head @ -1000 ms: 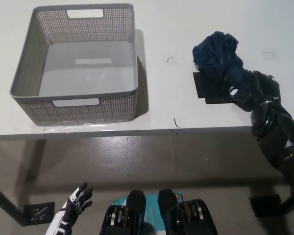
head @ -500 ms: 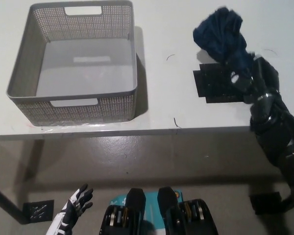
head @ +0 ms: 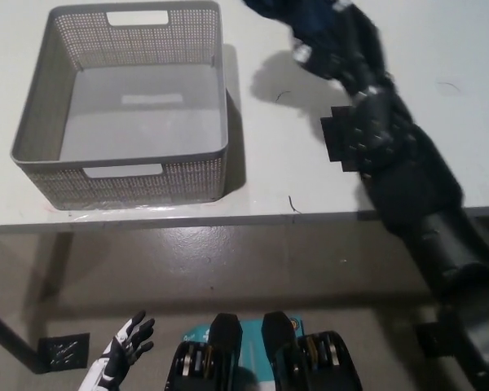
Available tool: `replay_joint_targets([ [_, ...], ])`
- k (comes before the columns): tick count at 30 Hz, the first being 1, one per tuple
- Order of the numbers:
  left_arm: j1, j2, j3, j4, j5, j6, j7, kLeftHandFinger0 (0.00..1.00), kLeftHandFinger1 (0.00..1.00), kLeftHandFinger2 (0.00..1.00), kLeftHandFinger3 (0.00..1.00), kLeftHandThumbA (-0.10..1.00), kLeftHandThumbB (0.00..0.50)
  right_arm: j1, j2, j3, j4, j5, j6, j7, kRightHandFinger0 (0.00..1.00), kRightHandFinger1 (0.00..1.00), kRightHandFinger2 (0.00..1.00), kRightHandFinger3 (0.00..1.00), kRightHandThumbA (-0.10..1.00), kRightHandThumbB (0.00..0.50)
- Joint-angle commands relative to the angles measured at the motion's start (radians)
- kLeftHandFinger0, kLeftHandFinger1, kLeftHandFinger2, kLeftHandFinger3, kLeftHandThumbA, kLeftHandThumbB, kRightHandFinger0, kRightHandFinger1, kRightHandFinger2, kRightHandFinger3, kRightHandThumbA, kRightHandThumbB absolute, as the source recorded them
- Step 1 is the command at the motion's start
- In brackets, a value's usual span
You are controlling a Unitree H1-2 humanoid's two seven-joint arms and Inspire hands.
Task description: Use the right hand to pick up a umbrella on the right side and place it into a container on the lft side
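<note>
I see the right hand (head: 336, 42) raised over the table (head: 269, 175), up near the top of the view, just right of the basket (head: 122, 169)'s far right corner. It's clamped around the umbrella (head: 297, 14), a dark navy folded bundle; only part of it shows, the rest runs off the top of the view, and motion blur hides fabric detail. The hand's shadow falls on the table just right of the basket.

The basket is a grey perforated bin with handle cutouts on its near and far walls. It sits on the left part of the table with its near wall close to the table's front edge. Its top is open and the floor inside is bare grey. There's a strip of bare white table between the basket's right wall and my arm.

Right of the basket, a black square patch (head: 339, 145) lies flat on the table, partly covered by the forearm. A few thin dark threads lie on the table right of the basket.

The left hand (head: 129, 344) hangs low, below the table's front edge and below the basket's near wall, fingers spread, holding nothing.
</note>
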Motion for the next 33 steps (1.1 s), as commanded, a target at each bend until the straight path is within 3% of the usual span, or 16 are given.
replay_joint_targets([
  [1, 0.005, 0.013, -0.001, -0.021, 0.032, -0.015, 0.003, 1.0, 1.0, 1.0, 1.0, 1.0, 0.049, -0.175, 0.083, 0.031, -0.035, -0.03, 0.01, 0.008, 0.0, 0.24, 0.69, 0.73, -0.1, 0.219],
  [4, 0.015, 0.014, -0.007, -0.022, 0.014, -0.016, -0.01, 1.0, 1.0, 1.0, 1.0, 1.0, 0.025, -0.215, 0.152, 0.027, 0.002, 0.004, 0.009, 0.031, 0.0, 0.17, 0.66, 0.67, -0.1, 0.197],
  [8, 0.017, 0.014, -0.014, -0.017, 0.032, -0.037, -0.011, 1.0, 1.0, 1.0, 1.0, 1.0, 0.007, -0.233, 0.215, 0.014, 0.037, 0.029, 0.021, 0.057, 0.0, 0.17, 0.63, 0.7, -0.1, 0.183],
  [10, 0.019, 0.012, -0.018, -0.014, 0.041, -0.048, -0.01, 1.0, 1.0, 1.0, 1.0, 1.0, 0.0, -0.247, 0.236, 0.008, 0.092, 0.035, -0.011, 0.049, 0.0, 0.12, 0.56, 0.59, -0.1, 0.203],
  [11, 0.02, 0.013, -0.024, -0.011, 0.055, -0.067, -0.01, 1.0, 1.0, 1.0, 1.0, 1.0, 0.0, -0.263, 0.253, 0.013, 0.143, 0.031, -0.034, 0.036, 0.08, 0.22, 0.6, 0.58, -0.1, 0.238],
  [12, 0.021, 0.013, -0.027, -0.01, 0.062, -0.073, -0.01, 1.0, 1.0, 1.0, 1.0, 1.0, 0.0, -0.266, 0.256, 0.014, 0.154, 0.03, -0.038, 0.035, 0.01, 0.06, 0.4, 0.51, -0.1, 0.237],
  [13, 0.021, 0.013, -0.029, -0.011, 0.061, -0.07, -0.012, 1.0, 1.0, 1.0, 1.0, 1.0, 0.0, -0.286, 0.27, 0.016, 0.203, 0.029, -0.056, 0.028, 0.0, 0.0, 0.34, 0.5, -0.1, 0.23],
  [17, 0.022, 0.0, -0.043, -0.021, 0.053, -0.05, -0.01, 1.0, 1.0, 1.0, 1.0, 1.0, 0.0, -0.308, 0.292, 0.013, 0.301, 0.035, -0.099, 0.004, 0.0, 0.05, 0.58, 0.51, -0.1, 0.226],
  [21, 0.022, 0.005, -0.052, -0.034, 0.053, -0.037, -0.011, 1.0, 1.0, 1.0, 1.0, 1.0, 0.0, -0.326, 0.311, 0.024, 0.389, 0.023, -0.125, -0.03, 0.0, 0.03, 0.54, 0.46, -0.1, 0.241],
  [23, 0.016, 0.004, -0.056, -0.039, 0.048, -0.02, -0.011, 1.0, 1.0, 1.0, 1.0, 1.0, 0.0, -0.327, 0.313, 0.023, 0.412, 0.023, -0.126, -0.046, 0.0, 0.05, 0.61, 0.54, -0.1, 0.232],
  [24, 0.013, 0.004, -0.058, -0.04, 0.055, -0.025, -0.008, 1.0, 1.0, 1.0, 1.0, 1.0, 0.006, -0.329, 0.312, 0.025, 0.422, 0.02, -0.109, -0.046, 0.0, 0.15, 0.69, 0.73, -0.1, 0.241],
  [25, 0.012, 0.006, -0.061, -0.043, 0.057, -0.024, -0.008, 1.0, 1.0, 1.0, 1.0, 1.0, 0.014, -0.332, 0.31, 0.025, 0.429, 0.022, -0.097, -0.029, 0.31, 0.57, 1.0, 1.0, 0.21, 0.343],
  [26, 0.009, 0.008, -0.062, -0.046, 0.059, -0.023, -0.009, 1.0, 1.0, 1.0, 1.0, 1.0, 0.018, -0.339, 0.307, 0.03, 0.441, 0.026, -0.054, 0.031, 0.63, 1.0, 1.0, 1.0, 0.49, 0.38],
  [27, 0.008, 0.011, -0.062, -0.049, 0.057, -0.021, -0.01, 1.0, 1.0, 1.0, 1.0, 1.0, 0.019, -0.341, 0.301, 0.039, 0.442, 0.025, -0.012, 0.098, 1.0, 1.0, 1.0, 1.0, 0.57, 0.399],
  [32, 0.0, 0.03, -0.07, -0.066, 0.062, -0.007, -0.026, 1.0, 1.0, 1.0, 1.0, 1.0, 0.003, -0.323, 0.266, 0.087, 0.446, -0.01, 0.035, 0.157, 1.0, 1.0, 1.0, 1.0, 0.93, 0.497],
  [33, -0.003, 0.034, -0.074, -0.069, 0.06, -0.003, -0.03, 1.0, 1.0, 1.0, 1.0, 1.0, 0.002, -0.32, 0.257, 0.094, 0.44, -0.011, 0.04, 0.16, 1.0, 1.0, 1.0, 1.0, 0.94, 0.5],
])
